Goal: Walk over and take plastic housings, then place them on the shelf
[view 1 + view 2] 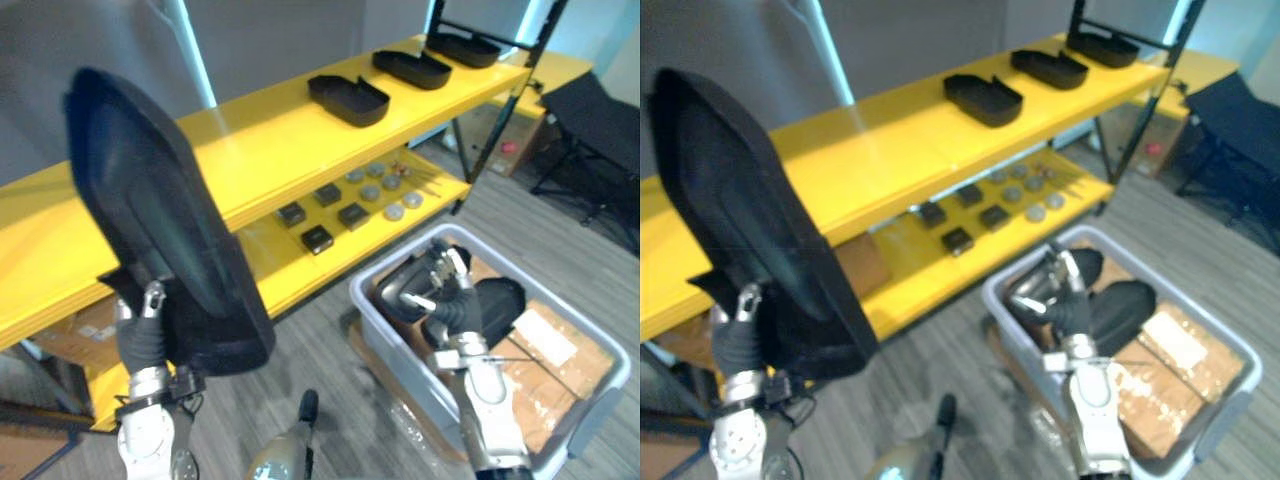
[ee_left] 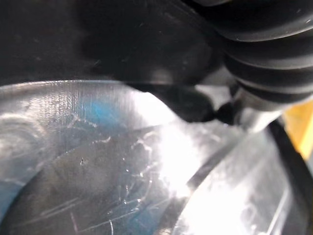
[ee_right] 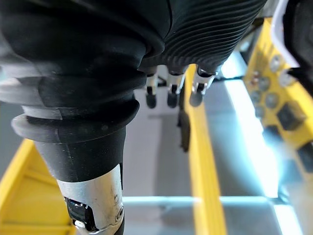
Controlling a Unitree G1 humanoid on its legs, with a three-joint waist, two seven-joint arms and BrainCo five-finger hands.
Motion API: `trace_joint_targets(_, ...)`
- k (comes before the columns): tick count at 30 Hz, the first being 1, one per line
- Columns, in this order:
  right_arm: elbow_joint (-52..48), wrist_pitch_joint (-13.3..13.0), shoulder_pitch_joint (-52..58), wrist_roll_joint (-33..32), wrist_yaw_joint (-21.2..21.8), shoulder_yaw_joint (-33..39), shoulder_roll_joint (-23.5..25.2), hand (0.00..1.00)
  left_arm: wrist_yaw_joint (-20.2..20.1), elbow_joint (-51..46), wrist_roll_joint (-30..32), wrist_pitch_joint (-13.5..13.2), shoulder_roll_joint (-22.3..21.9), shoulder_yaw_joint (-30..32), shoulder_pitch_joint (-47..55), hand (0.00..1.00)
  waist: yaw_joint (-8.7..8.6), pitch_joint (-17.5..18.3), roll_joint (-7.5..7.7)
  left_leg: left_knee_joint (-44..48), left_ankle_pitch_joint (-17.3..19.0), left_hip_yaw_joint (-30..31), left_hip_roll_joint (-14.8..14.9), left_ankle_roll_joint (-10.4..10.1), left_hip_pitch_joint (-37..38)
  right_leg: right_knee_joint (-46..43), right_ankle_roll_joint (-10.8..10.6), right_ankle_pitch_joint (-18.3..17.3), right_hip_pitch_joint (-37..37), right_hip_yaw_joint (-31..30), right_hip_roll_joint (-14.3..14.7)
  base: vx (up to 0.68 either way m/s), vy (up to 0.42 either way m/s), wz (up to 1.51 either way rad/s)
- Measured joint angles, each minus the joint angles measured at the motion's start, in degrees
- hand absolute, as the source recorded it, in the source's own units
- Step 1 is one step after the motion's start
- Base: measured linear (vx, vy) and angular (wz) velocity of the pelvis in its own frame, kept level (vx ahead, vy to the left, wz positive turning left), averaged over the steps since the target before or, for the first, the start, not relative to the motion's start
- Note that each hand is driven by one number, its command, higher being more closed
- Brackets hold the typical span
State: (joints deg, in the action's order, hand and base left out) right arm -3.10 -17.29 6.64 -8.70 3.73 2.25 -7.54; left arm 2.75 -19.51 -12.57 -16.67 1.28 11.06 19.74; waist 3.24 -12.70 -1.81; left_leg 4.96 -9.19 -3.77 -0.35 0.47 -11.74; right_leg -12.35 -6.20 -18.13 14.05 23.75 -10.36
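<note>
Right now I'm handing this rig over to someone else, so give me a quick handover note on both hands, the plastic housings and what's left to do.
Left hand: shut on a large black housing, held upright in front of the yellow shelf.
Right hand: open, holding nothing, above the grey bin.
Done: three black housings lie in a row on the shelf's top board.
Left: set the held housing down on the shelf. At least one more dark housing lies in the bin among cardboard, not yet taken.
</note>
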Motion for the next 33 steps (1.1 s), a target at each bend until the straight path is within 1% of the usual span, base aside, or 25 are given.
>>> trace_joint_targets(1,0.0,-0.5,0.6,0.0,0.0,0.1,0.2,0.00,-0.1,0.0,0.0,0.0,0.0,0.3,0.8,1.00,-0.45,0.0,-0.06,0.5,0.5,-0.8,-0.4,-0.8,0.3,-0.7,-0.3,-0.1,0.1,-0.6,-0.7,0.01,0.021,-0.18)
trace_joint_targets(2,0.0,-0.5,0.9,0.0,0.0,0.1,0.4,0.00,-0.3,-0.1,-0.1,0.0,0.0,0.3,1.0,1.00,-0.40,0.0,-0.13,0.5,0.4,-1.4,-0.5,-0.7,0.6,-0.8,-0.7,0.1,0.1,-0.9,-1.0,0.02,0.041,-0.15)
trace_joint_targets(3,0.0,-0.6,1.1,-0.1,0.1,0.0,0.8,0.00,-0.4,-0.2,-0.2,0.0,0.0,0.4,1.1,1.00,-0.37,-0.4,0.42,0.8,0.5,-1.7,-0.8,-0.5,0.6,-0.8,-1.4,0.5,0.0,-1.1,-1.4,0.02,0.040,-0.12)
trace_joint_targets(6,0.0,-1.1,1.1,-1.0,0.8,0.0,2.1,0.00,-0.4,-0.2,-0.1,0.0,0.0,0.4,0.7,1.00,-0.79,-1.5,1.53,2.4,1.8,-1.9,-1.4,-0.2,-0.2,-1.0,-1.3,0.4,-0.1,-1.1,-1.9,0.01,0.045,-0.03)
trace_joint_targets(9,0.2,-3.1,0.8,-1.0,1.1,-0.2,2.6,0.00,0.6,-0.2,-0.1,0.0,0.0,0.6,0.0,1.00,-0.47,-2.8,1.20,7.1,4.9,-2.3,-1.9,0.1,-1.7,-2.3,-1.2,-0.5,0.0,-1.5,-2.9,0.01,0.069,-0.02)
trace_joint_targets(11,0.3,-3.8,0.8,0.0,1.0,-0.2,3.3,0.00,0.9,-0.8,-0.1,0.1,-0.1,1.9,0.5,1.00,-0.17,-3.0,1.18,9.4,6.8,-2.5,-2.4,0.6,-2.5,-2.7,-1.3,-1.3,0.2,-1.5,-3.6,0.02,0.094,0.01)
trace_joint_targets(12,0.3,-3.9,0.8,0.1,1.0,-0.2,3.5,0.00,0.9,-1.2,-0.1,0.1,-0.1,2.3,0.7,1.00,0.03,-3.1,1.28,9.8,7.1,-2.7,-2.6,0.7,-2.5,-2.8,-0.9,-1.7,0.3,-1.6,-3.8,0.04,0.088,0.03)
trace_joint_targets(14,0.2,-4.1,0.7,0.5,0.9,-0.2,3.5,0.00,0.7,-2.6,-0.1,0.2,-0.2,3.5,0.8,1.00,0.77,-3.4,1.83,10.0,7.7,-3.0,-3.6,1.1,-2.5,-2.8,1.1,-2.8,0.5,-1.5,-4.4,0.05,0.080,0.13)
trace_joint_targets(15,0.2,-4.1,0.8,0.5,0.9,-0.2,3.8,0.00,0.4,-3.9,-0.1,0.2,-0.2,4.4,0.8,1.00,0.78,-3.9,3.10,10.8,8.3,-2.9,-4.7,1.8,-2.7,-2.4,3.3,-3.8,1.3,-1.4,-5.0,0.13,0.127,0.20)
trace_joint_targets(16,0.3,-4.2,1.1,0.5,0.9,0.1,3.9,0.00,0.0,-5.4,-0.1,0.2,-0.2,4.9,0.8,1.00,1.16,-3.5,3.15,14.7,11.6,-2.8,-5.2,2.7,-3.6,-3.2,6.2,-3.8,2.3,-0.5,-5.5,0.18,0.106,0.22)
trace_joint_targets(17,0.2,-4.2,0.9,0.5,0.9,0.1,3.4,0.00,-0.3,-5.5,0.0,0.1,-0.5,5.3,0.6,1.00,1.08,-3.4,2.95,15.3,12.6,-2.3,-5.2,2.5,-3.8,-6.4,7.3,-2.5,1.6,-1.1,-5.3,0.23,0.119,0.36)
trace_joint_targets(18,0.2,-4.2,1.0,0.5,0.9,0.2,3.1,0.00,-0.7,-5.5,0.2,0.1,-1.3,5.3,0.2,1.00,0.39,-2.9,2.10,15.7,13.0,-0.9,-5.4,2.8,-4.1,-13.6,8.1,0.5,-2.0,-2.4,-5.9,0.23,0.135,0.57)
trace_joint_targets(19,0.2,-4.3,0.9,0.7,0.9,0.6,3.3,0.00,-0.7,-5.6,1.4,0.1,-1.5,5.2,-0.2,1.00,-0.40,-2.3,1.47,14.5,13.1,0.5,-5.4,3.0,-3.7,-23.1,9.2,6.2,-7.6,-4.6,-6.9,0.23,0.176,0.58)
trace_joint_targets(20,0.2,-4.5,0.9,0.9,0.9,0.7,3.6,0.00,-0.7,-5.8,1.8,0.1,-1.3,5.3,-0.3,1.00,-0.40,-2.4,1.68,13.3,13.1,1.1,-5.5,3.0,-2.8,-26.9,9.3,9.4,-9.5,-5.9,-7.2,0.26,0.161,0.42)
trace_joint_targets(21,0.3,-4.9,0.9,1.6,1.0,0.9,4.2,0.00,-0.6,-5.8,2.4,0.1,-0.5,5.3,-0.5,1.00,-0.54,-2.4,2.45,11.1,13.3,2.1,-5.8,3.3,-0.3,-33.4,7.6,12.2,-12.3,-8.3,-7.8,0.29,0.107,0.32)
trace_joint_targets(22,0.3,-5.5,0.7,1.6,1.2,1.1,4.2,0.00,-0.4,-5.7,2.4,0.2,0.1,5.2,-0.6,1.00,-0.78,-2.4,2.56,9.8,13.6,3.4,-5.9,3.9,2.0,-36.6,6.0,9.2,-14.5,-9.3,-7.4,0.31,0.090,0.33)
trace_joint_targets(24,0.2,-6.2,0.5,1.5,2.3,1.7,4.0,0.00,0.0,-5.7,2.4,0.2,0.7,5.0,-0.9,1.00,-1.10,-2.4,2.32,8.7,13.6,5.2,-5.6,3.9,4.9,-35.2,4.9,5.6,-15.8,-9.7,-5.2,0.30,0.055,0.47)
trace_joint_targets(25,-0.7,-6.8,0.4,1.5,3.3,2.9,3.2,0.00,0.2,-5.4,2.3,0.2,0.8,4.9,-2.6,1.00,-1.48,-2.2,1.94,7.9,14.1,7.9,-5.3,3.5,6.7,-28.8,4.8,2.9,-17.4,-10.6,-2.0,0.31,0.011,0.93)
trace_joint_targets(26,-1.8,-7.5,0.2,-0.3,4.0,3.9,2.0,0.00,0.6,-4.7,2.0,0.2,1.0,4.3,-4.3,1.00,-1.72,-1.6,1.67,7.5,14.5,10.0,-5.1,3.0,6.9,-22.3,4.5,2.5,-19.3,-13.5,0.9,0.22,-0.017,0.92)
trace_joint_targets(27,-2.1,-7.6,0.1,-1.1,4.1,4.0,1.6,0.00,0.6,-4.5,1.9,0.2,1.0,4.1,-4.8,1.00,-1.81,-1.5,1.61,7.6,14.7,10.6,-5.1,2.9,7.0,-20.8,4.3,2.6,-19.7,-14.4,1.6,0.23,-0.053,0.89)
trace_joint_targets(28,-3.1,-7.7,-0.9,-4.5,5.2,4.7,0.5,0.00,0.9,-3.4,1.7,0.3,1.2,3.8,-6.2,1.00,-1.94,-1.5,1.61,7.7,15.1,12.5,-5.1,2.7,7.9,-16.3,3.4,3.1,-21.2,-17.5,3.1,0.25,-0.094,0.81)
trace_joint_targets(29,-3.7,-7.7,-2.1,-7.6,6.5,5.7,0.0,0.00,1.3,-2.4,1.8,0.7,1.4,3.6,-6.3,1.00,-2.14,-1.3,1.81,8.0,15.4,14.0,-5.1,2.1,9.1,-13.4,2.2,4.1,-21.9,-19.4,3.8,0.25,-0.119,0.84)
trace_joint_targets(30,-4.0,-7.7,-2.7,-9.2,7.0,5.8,-0.2,0.00,1.4,-2.0,1.8,0.8,1.7,3.4,-6.1,1.00,-2.18,-1.1,2.12,8.4,15.8,14.3,-5.1,1.6,9.6,-12.2,1.6,4.8,-22.0,-19.5,3.6,0.25,-0.161,0.77)
trace_joint_targets(32,-5.0,-7.7,-4.5,-13.9,9.0,6.1,-0.5,0.00,1.7,-1.9,1.8,1.3,2.6,3.1,-4.9,1.00,-1.71,0.7,4.14,10.4,17.6,14.3,-5.4,0.5,9.8,-7.4,2.4,10.4,-21.6,-19.1,3.0,0.28,-0.242,0.61)
trace_joint_targets(33,-5.5,-7.6,-5.8,-15.4,9.4,6.1,-0.5,0.00,2.2,-1.9,1.8,1.8,3.0,2.9,-4.5,1.00,-0.82,1.8,5.92,11.7,19.0,14.3,-6.1,-0.3,9.7,-4.5,2.9,16.0,-20.7,-18.9,2.4,0.28,-0.283,0.43)
